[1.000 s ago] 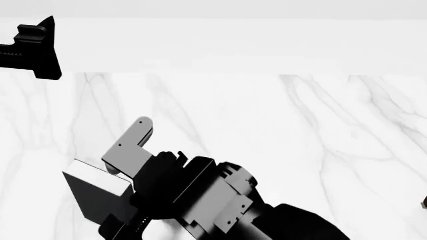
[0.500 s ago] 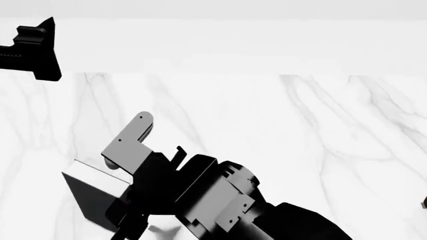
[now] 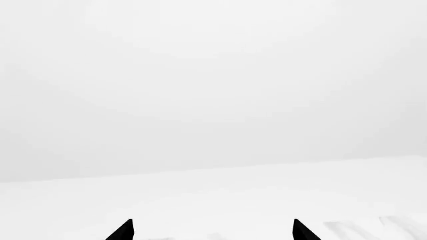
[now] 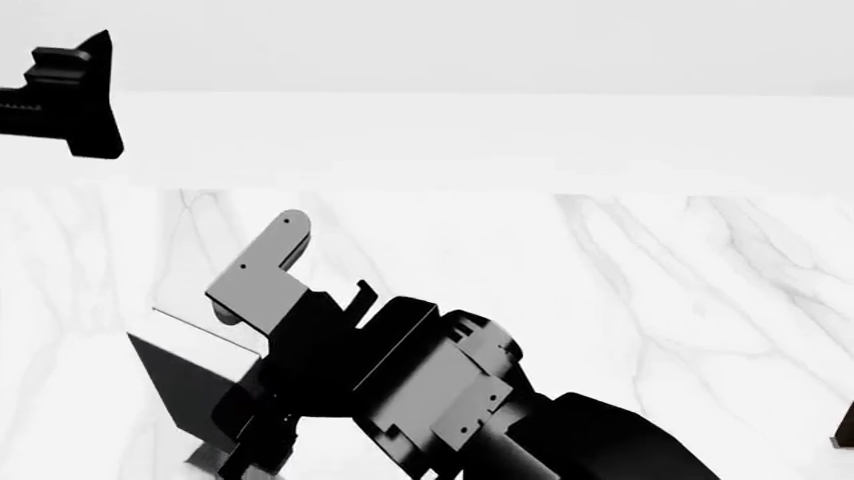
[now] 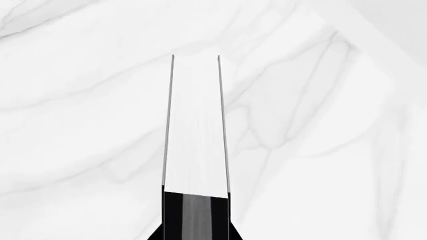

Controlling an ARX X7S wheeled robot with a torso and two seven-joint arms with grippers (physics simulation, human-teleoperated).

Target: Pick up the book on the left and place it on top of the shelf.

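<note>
The black book (image 4: 180, 385) with white page edges is at the lower left of the head view, tilted and held off the marble table (image 4: 641, 290). My right gripper (image 4: 251, 345) is shut on it. In the right wrist view the book (image 5: 195, 130) shows edge-on, white pages between thin dark covers, running away from the right gripper (image 5: 196, 232). My left gripper (image 4: 67, 95) hangs at the upper left, far from the book. In the left wrist view the left gripper (image 3: 213, 231) is open and empty. The shelf is out of view.
The white marble table's far edge (image 4: 534, 190) meets a plain white background. A small dark object (image 4: 845, 428) shows at the right edge of the head view; I cannot tell what it is.
The book has hardly turned in my right gripper, so about as much of its white page edge shows. The table's far edge sits lower in the head view. The left gripper has stayed put.
</note>
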